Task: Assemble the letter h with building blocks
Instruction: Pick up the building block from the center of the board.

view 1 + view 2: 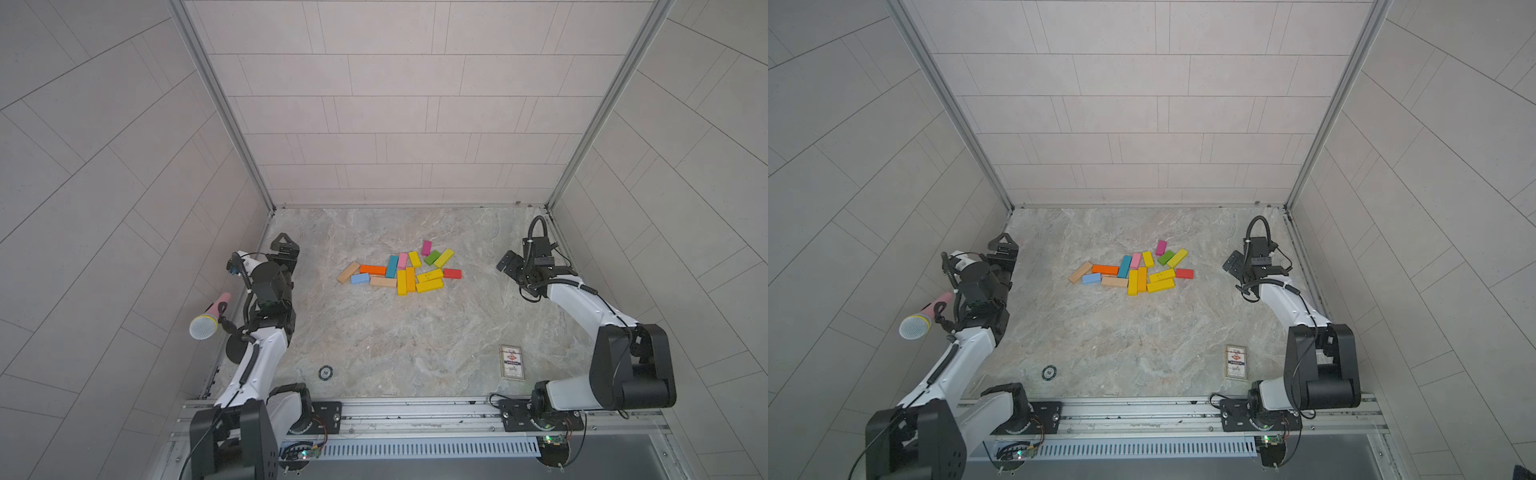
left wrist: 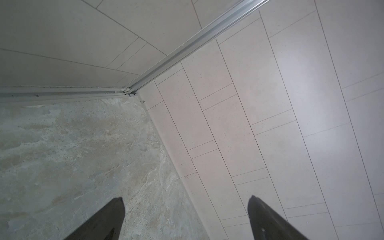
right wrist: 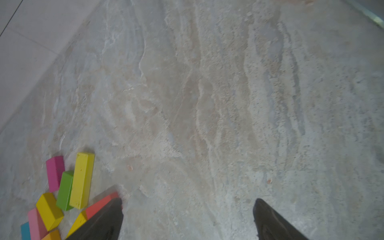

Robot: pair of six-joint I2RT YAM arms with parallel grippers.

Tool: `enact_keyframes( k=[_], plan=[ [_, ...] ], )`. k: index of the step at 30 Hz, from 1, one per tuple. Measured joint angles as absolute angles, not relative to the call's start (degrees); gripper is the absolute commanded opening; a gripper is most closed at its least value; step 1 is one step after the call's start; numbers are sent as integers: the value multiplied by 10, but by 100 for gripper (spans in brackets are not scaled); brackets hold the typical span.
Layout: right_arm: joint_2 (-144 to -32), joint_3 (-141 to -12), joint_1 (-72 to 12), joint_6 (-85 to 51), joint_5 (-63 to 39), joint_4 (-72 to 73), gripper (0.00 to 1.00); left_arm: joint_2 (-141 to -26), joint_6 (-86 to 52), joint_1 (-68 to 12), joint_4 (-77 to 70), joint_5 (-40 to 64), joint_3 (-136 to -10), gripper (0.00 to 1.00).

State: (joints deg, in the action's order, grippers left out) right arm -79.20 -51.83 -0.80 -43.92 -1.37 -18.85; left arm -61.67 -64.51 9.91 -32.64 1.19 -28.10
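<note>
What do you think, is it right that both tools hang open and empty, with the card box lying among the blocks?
Not quite. The left tool and right tool do hang open and empty, but the card box lies on its own, well apart from the blocks; a top view shows it.

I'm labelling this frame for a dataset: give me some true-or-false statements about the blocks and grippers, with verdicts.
1. The left gripper and the right gripper are both open and empty. True.
2. The building blocks already spell an h. False: they lie in a loose cluster.
3. The red block lies on the cluster's side toward the right gripper. True.
4. The card box lies among the blocks. False: it lies well apart from them.
</note>
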Motion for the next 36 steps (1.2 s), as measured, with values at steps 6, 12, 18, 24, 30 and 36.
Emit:
enact_keyframes(
  k=[6, 12, 18, 24, 30, 36],
  plan=[
    [-740, -543, -73, -398, -5, -226, 100, -655, -698, 102, -318, 136, -292, 100],
    [-736, -530, -176, -350, 24, -257, 100, -680, -511, 54, -34, 227, -529, 100],
    [-750, -523, -258, -324, 45, -268, 100, -760, -326, -43, 193, 249, -634, 75],
    [-759, -498, -285, -314, 41, -260, 100, -873, -238, -113, 347, 207, -671, 73],
    [-757, -484, -287, -313, 35, -249, 100, -946, -204, -122, 396, 121, -716, 69],
    [-741, -473, -291, -313, 30, -242, 100, -1037, -148, -120, 401, 34, -783, 67]
  ],
)
